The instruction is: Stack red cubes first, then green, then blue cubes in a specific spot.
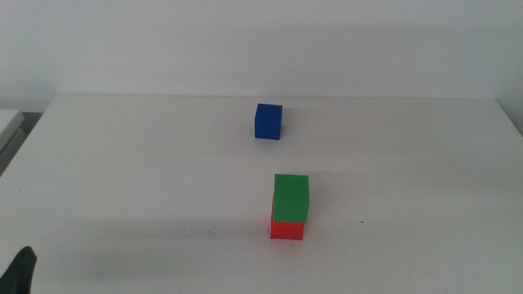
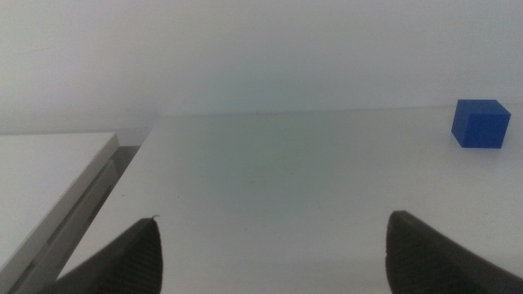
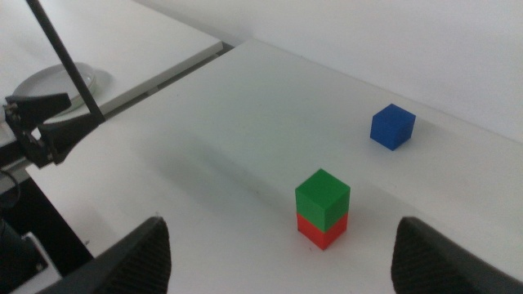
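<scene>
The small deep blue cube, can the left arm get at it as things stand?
Probably yes. The small deep blue cube sits alone on the white table, apart from the green cube stacked on the red cube; the open left gripper faces bare tabletop.

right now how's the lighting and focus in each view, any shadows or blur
Middle view: even, soft light; the green cube on the red cube is sharp, with a faint broad shadow band across the table. Left wrist view: dimmer, greyish; the open left hand is blurred, the blue cube is fairly sharp. Right wrist view: bright; the open right hand is blurred.
</scene>
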Controlling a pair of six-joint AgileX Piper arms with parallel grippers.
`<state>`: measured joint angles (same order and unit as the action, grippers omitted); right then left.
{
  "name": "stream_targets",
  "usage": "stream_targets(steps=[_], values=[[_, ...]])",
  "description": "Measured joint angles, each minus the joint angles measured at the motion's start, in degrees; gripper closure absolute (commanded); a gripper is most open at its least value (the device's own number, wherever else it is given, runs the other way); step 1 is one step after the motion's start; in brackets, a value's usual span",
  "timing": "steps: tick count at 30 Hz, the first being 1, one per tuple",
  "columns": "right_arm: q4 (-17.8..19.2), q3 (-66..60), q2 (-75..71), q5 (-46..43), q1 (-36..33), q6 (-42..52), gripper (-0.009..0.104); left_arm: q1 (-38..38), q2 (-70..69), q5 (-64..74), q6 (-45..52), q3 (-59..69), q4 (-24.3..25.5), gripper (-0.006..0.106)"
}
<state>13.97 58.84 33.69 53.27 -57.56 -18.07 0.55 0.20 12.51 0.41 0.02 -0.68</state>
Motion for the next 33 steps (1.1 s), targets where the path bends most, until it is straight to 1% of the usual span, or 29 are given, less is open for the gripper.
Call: stream_targets(steps=[7, 10, 18, 21, 23, 27, 29, 33], values=[[-0.5, -0.14, -1.21, 2.32, 0.0, 1.42, 0.008, 0.0, 0.0, 0.0, 0.0, 0.0, 0.0, 0.007], [0.44, -0.23, -1.21, 2.37, 0.0, 1.42, 0.008, 0.0, 0.0, 0.0, 0.0, 0.0, 0.0, 0.007], [0.44, -0.23, -1.21, 2.46, 0.0, 1.04, 0.008, 0.0, 0.0, 0.11, 0.57, 0.0, 0.0, 0.007], [0.44, -0.23, -1.21, 2.46, 0.0, 1.04, 0.008, 0.0, 1.96, 3.73, 1.01, -1.85, -0.15, 0.007], [0.44, -0.23, -1.21, 2.46, 0.0, 1.04, 0.008, 0.0, 8.05, 9.7, 1.03, -8.16, -1.26, 0.007], [0.44, -0.23, -1.21, 2.46, 0.0, 1.04, 0.008, 0.0, 23.37, 24.21, 1.08, -26.89, -5.53, 0.007], [0.44, -0.23, -1.21, 2.46, 0.0, 1.04, 0.008, 0.0, 32.28, 31.96, -1.68, -35.85, -8.28, 0.007], [0.44, -0.23, -1.21, 2.46, 0.0, 1.04, 0.008, 0.0, 45.77, 47.62, -6.91, -49.63, -12.27, 0.007]])
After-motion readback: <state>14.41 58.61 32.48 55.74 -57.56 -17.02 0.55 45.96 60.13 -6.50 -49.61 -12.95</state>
